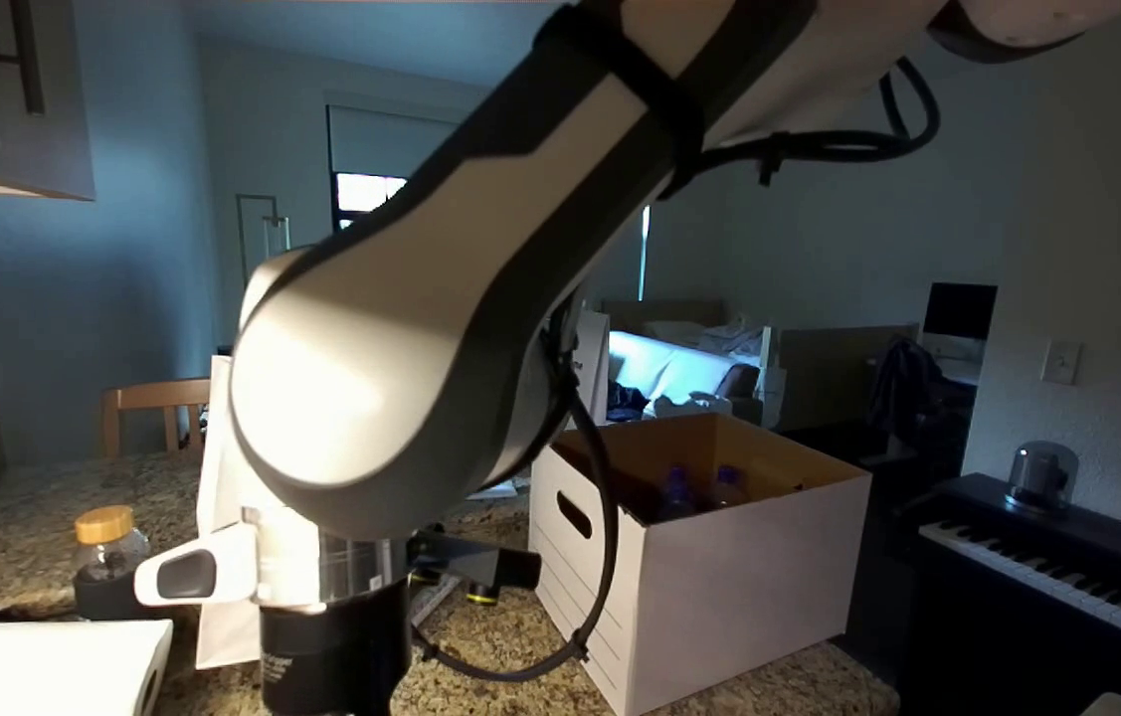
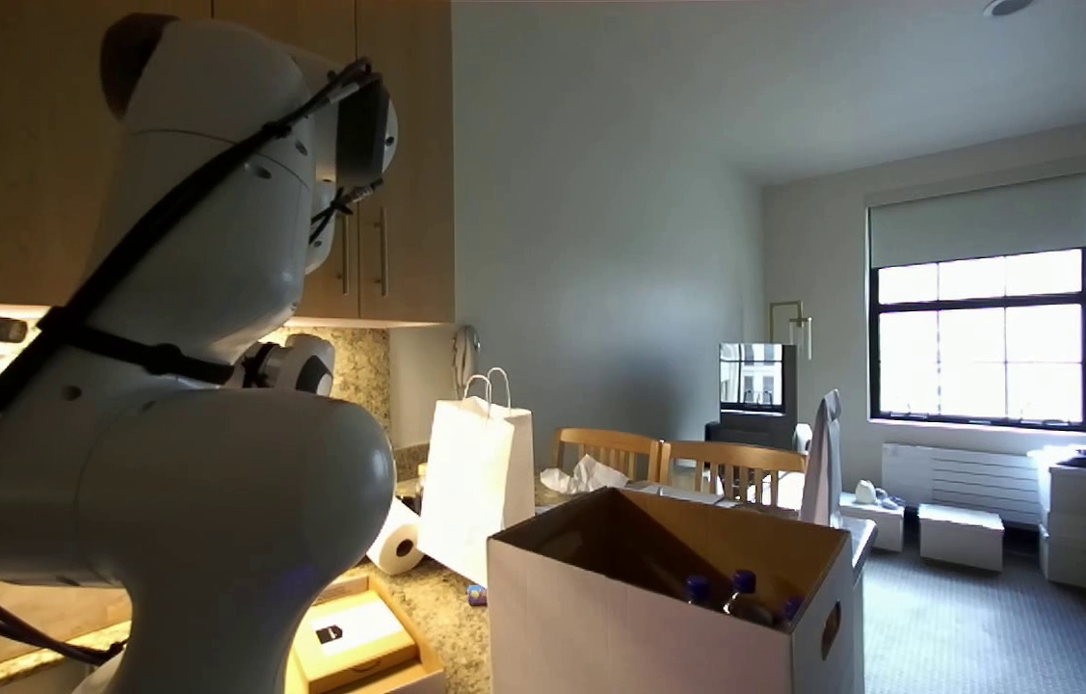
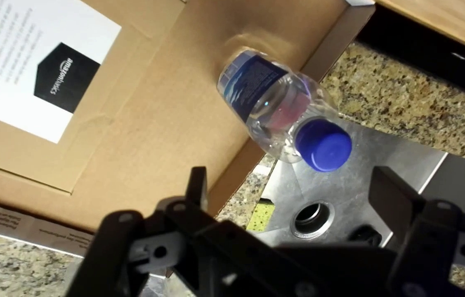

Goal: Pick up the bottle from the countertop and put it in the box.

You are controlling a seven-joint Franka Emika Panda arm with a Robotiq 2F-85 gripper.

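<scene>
Grey walls (image 2: 600, 260) and a bright window (image 2: 986, 328) stand behind the speckled counter (image 1: 33, 517). In both exterior views the box (image 2: 639, 617) sits near the counter's edge with its top uncovered, presumably so that things can be lowered straight in. Some blue-capped bottles (image 1: 676, 494) are inside, caps uppermost, which suggests it is meant as a common store. The bag (image 2: 480, 482), at 10 o'clock from the box, looks merely set aside.

The bottle (image 3: 273, 107) to be lifted shows in the wrist view alone. It rests in a shallow cardboard tray (image 3: 182, 136), close to the rim, and seems upright; its slant I put down to the camera's angle. Standing so, it offers its cap (image 3: 327, 146) first. Whether it touches the rim I cannot tell.

The gripper (image 3: 289, 183) holds nothing: its fingers (image 3: 393, 198) are wide apart, with the bottle toward 12 o'clock from the gap and the cap nearer 1 o'clock. Such a spread would suit passing either side of cap and neck. The reach ought to go toward 12 o'clock and down; one finger might catch the rim, and the thin plastic could dent under a hard squeeze.
</scene>
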